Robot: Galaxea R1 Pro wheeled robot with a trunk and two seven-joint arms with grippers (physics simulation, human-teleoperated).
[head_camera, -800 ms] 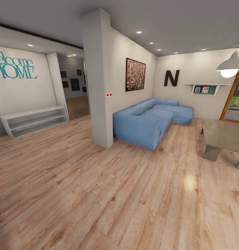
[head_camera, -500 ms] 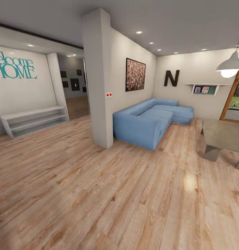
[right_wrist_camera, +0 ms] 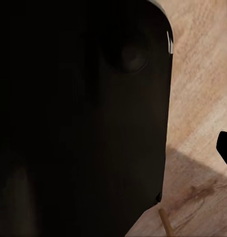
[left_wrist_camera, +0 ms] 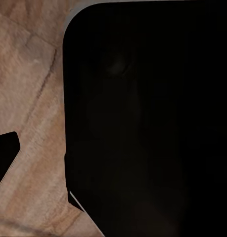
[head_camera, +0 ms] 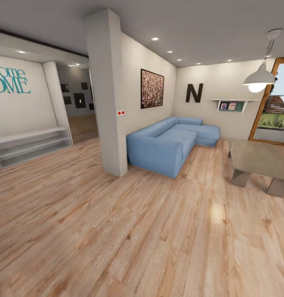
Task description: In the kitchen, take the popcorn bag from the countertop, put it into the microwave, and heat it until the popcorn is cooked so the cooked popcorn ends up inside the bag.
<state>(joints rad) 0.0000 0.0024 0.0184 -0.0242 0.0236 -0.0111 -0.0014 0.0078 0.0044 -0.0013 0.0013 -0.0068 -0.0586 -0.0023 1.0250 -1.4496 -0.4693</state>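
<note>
The popcorn bag, the microwave and the countertop are out of view; I am facing a living room over a wooden floor (head_camera: 137, 231). In the left wrist view a large black part of my own body (left_wrist_camera: 148, 118) blocks most of the picture, with floor planks (left_wrist_camera: 29, 98) beside it and a small black tip (left_wrist_camera: 4, 155) at the edge. The right wrist view is similar: black body (right_wrist_camera: 78, 118), floor (right_wrist_camera: 202, 98), a black tip (right_wrist_camera: 226, 148). From these frames I cannot tell how the jaws stand.
A white pillar (head_camera: 106, 95) stands ahead at centre left, with a blue corner sofa (head_camera: 170, 142) behind it. A grey low table (head_camera: 257, 156) is on the right under a hanging lamp (head_camera: 259, 78). A low white shelf (head_camera: 30, 144) and a doorway (head_camera: 78, 107) are at the left.
The whole head picture has slid to the left and the window at the right shows more: the camera has turned right. Nothing in the room itself has moved.
</note>
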